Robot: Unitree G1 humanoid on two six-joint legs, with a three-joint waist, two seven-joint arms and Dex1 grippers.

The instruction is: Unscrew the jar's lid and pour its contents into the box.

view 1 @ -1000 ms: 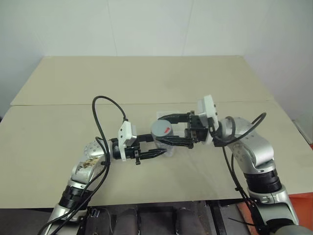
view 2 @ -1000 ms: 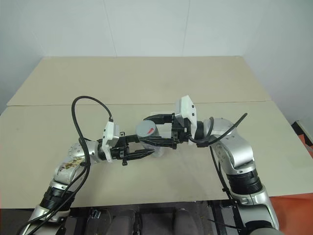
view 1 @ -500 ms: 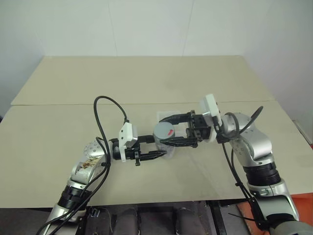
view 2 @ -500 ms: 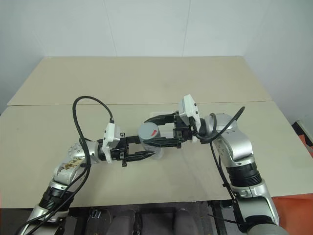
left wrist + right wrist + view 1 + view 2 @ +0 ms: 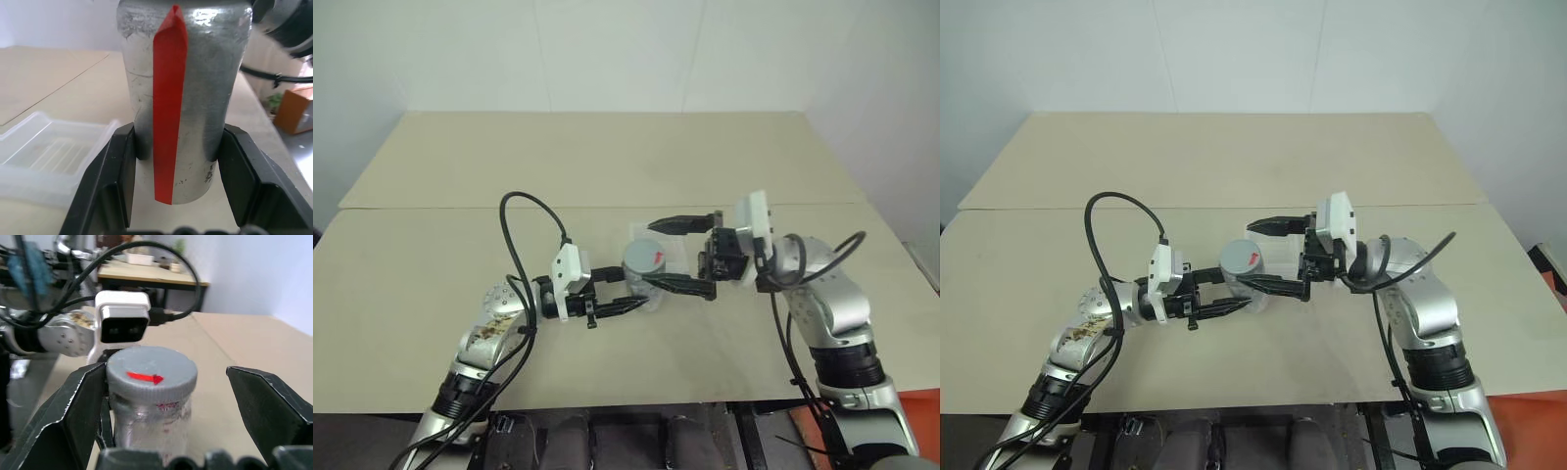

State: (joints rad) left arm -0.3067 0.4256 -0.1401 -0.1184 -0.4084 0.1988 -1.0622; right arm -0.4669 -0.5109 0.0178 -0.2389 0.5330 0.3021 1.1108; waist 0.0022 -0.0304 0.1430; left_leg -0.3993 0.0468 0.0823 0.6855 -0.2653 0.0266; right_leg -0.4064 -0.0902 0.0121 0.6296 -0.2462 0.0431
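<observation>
The jar (image 5: 183,98) looks like clear plastic or glass, its side mottled and lightly scuffed, with a smooth red stripe of tape down it. The lid (image 5: 151,373) is matt grey with a ribbed edge and a red mark on top. The box (image 5: 51,156) is clear, colourless plastic, glossy, with a ribbed bottom. Both tools, left (image 5: 628,296) and right (image 5: 677,253), have matt black plastic fingers. The tabletop (image 5: 607,166) is smooth, matt and beige.

Showing no readable words, brands or numbers anywhere; carrying only signs: a red arrow-like mark on the lid (image 5: 151,368), a vertical red stripe down the jar (image 5: 182,98).
</observation>
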